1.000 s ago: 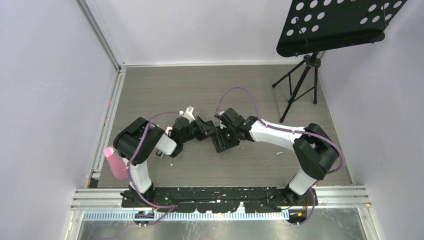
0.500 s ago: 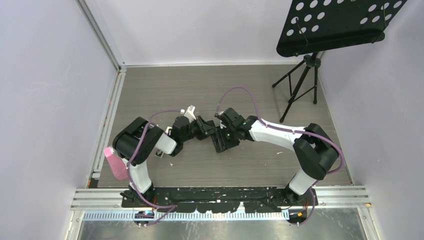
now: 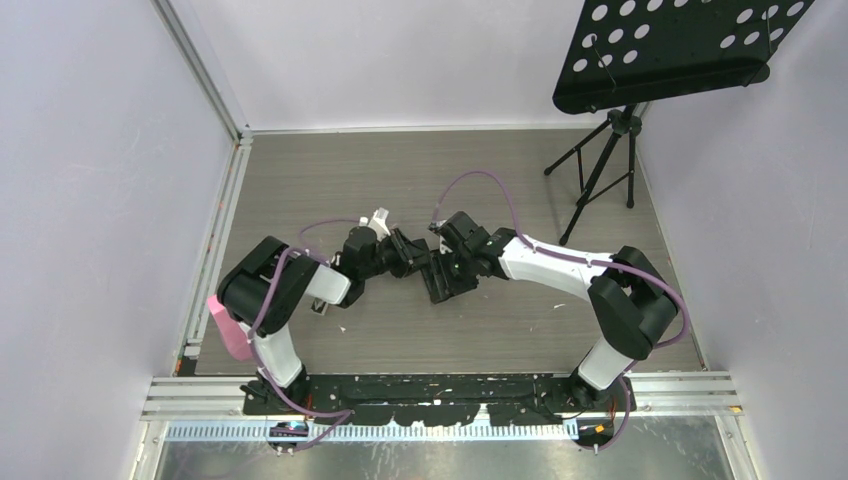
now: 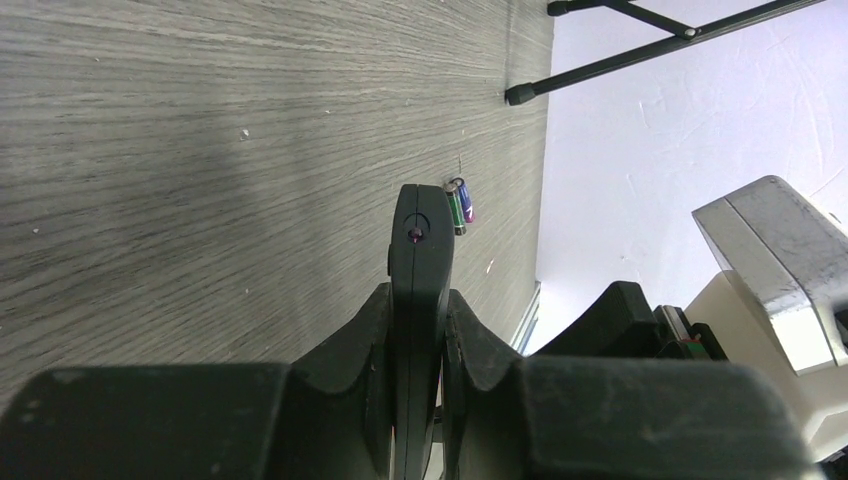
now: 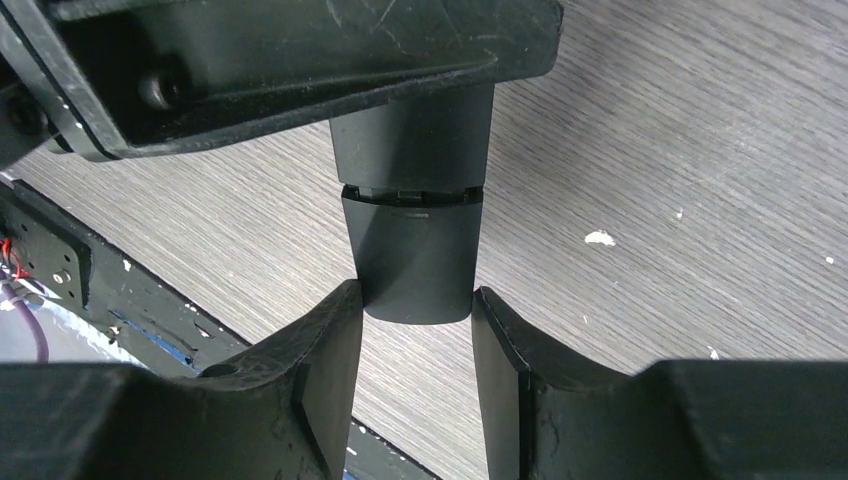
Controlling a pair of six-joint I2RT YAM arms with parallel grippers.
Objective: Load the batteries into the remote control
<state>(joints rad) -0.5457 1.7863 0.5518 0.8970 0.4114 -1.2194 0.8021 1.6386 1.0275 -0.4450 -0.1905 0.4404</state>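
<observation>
The remote control (image 4: 420,270) is a thin black bar seen edge-on, with my left gripper (image 4: 418,300) shut on it. In the right wrist view its rounded end (image 5: 415,260) shows a seam across it. My right gripper (image 5: 416,300) has both fingertips pressed on that end's sides. From above, both grippers meet mid-table: left gripper (image 3: 412,260), right gripper (image 3: 450,280), remote control (image 3: 432,272) between them. Two batteries (image 4: 458,205), green and purple-blue, lie side by side on the wood beyond the remote's tip. They are hidden in the top view.
A black music stand (image 3: 670,50) on a tripod (image 3: 600,170) stands at the back right. A pink object (image 3: 230,325) sits by the left arm's base. White walls enclose the wooden table, and a metal rail (image 3: 440,395) runs along its near edge.
The left arm's elbow has drifted slightly left and its wrist has turned a little. Both grippers keep their hold on the remote at the same spot.
</observation>
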